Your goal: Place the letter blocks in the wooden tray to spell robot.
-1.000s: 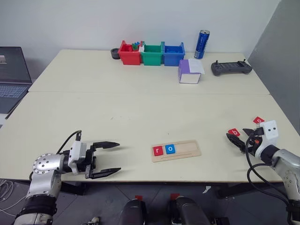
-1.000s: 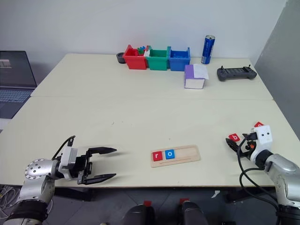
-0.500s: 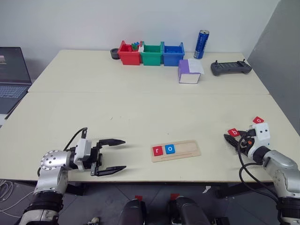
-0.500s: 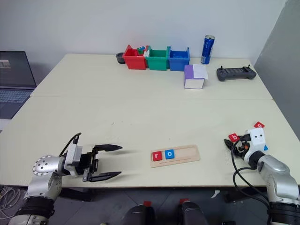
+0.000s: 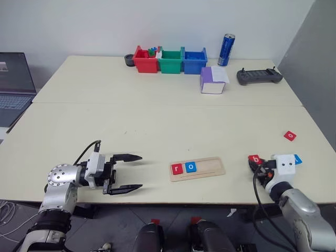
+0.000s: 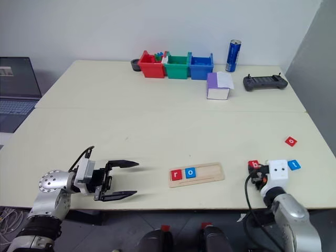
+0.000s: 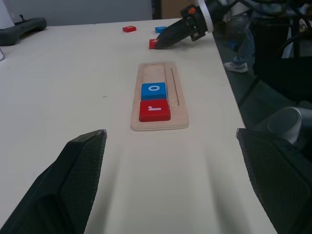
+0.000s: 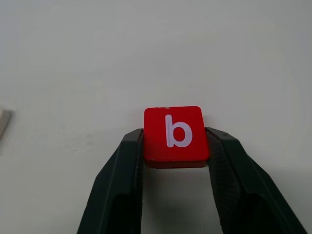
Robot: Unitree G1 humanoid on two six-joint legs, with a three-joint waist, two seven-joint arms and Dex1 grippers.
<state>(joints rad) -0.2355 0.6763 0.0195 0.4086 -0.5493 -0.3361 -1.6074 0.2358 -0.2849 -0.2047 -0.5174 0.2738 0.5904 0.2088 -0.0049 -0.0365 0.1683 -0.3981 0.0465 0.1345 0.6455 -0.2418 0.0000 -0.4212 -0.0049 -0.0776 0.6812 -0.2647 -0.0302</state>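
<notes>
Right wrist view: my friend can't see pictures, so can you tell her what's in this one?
A red letter block with a white b sits squeezed between the right gripper's two black fingers, resting on the pale table. A corner of the wooden tray peeks in at one edge.

At lower left we see our left tool (image 5: pixel 127 172) held low and level, its two black fingers spread wide, pointing toward frame centre. At lower right, our right tool (image 8: pixel 174 148) has both fingers pressed against the sides of the red b block (image 8: pixel 175 132).
</notes>
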